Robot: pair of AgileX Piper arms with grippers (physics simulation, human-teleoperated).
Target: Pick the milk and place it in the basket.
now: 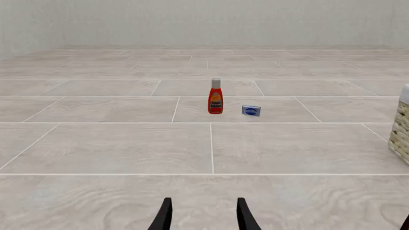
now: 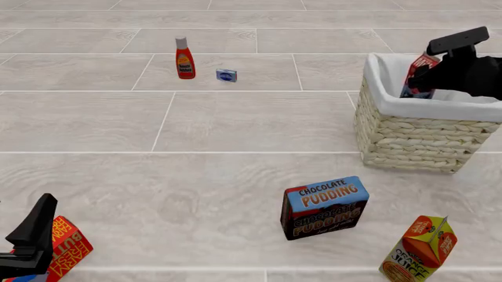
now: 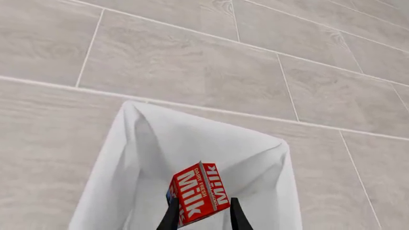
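Pale tiled floor (image 2: 235, 123) spreads beneath us. Our right end effector (image 3: 202, 215) grips the milk (image 3: 199, 192) between its fingers, holding it above the basket (image 2: 412, 138) and its white liner directly below. Our left end effector (image 1: 203, 215) is parted and empty, a red bottle (image 1: 215, 96) well ahead of it.

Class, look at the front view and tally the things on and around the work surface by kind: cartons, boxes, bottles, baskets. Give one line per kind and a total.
Cartons: 2, the milk and the orange juice carton
Boxes: 3, the chocolate pudding box, the small blue box, the red-orange box
Bottles: 1, the red bottle
Baskets: 1, the basket
Total: 7
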